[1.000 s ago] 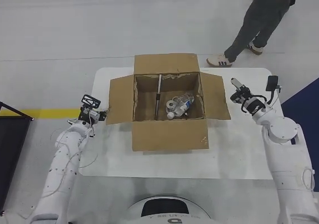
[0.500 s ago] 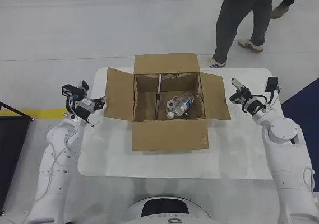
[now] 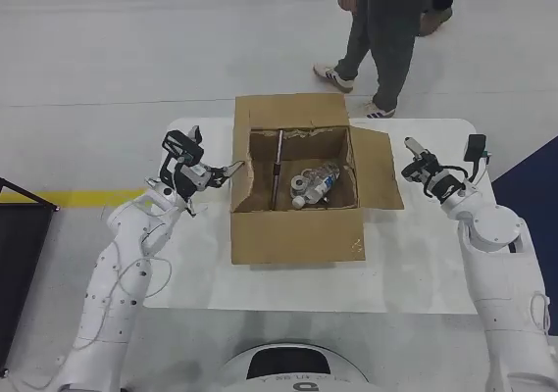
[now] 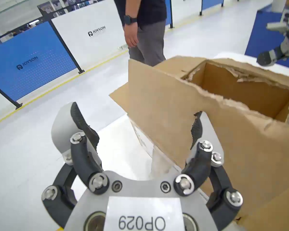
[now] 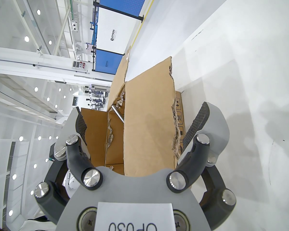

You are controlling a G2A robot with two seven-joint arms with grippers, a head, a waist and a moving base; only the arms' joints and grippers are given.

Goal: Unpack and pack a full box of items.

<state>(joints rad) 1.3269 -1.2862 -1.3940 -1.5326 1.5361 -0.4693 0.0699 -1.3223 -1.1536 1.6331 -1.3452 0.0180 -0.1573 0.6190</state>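
Currently | brown cardboard box [image 3: 296,243] mid-table, clear plastic bottle [image 3: 322,182] inside | left gripper [image 3: 226,171] spread, tilted-up left flap [image 3: 242,184] at its fingertips, nearer arm | right gripper [image 3: 409,159] spread, just off the flat right flap [image 3: 377,169]

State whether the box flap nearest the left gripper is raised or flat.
Raised: the flap stands nearly upright at the left gripper; the opposite flap lies spread outward.

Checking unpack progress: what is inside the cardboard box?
A clear plastic bottle and pale round items lie in the cardboard box beside a metal rod. Anything beneath them, or behind the raised left flap, is covered.
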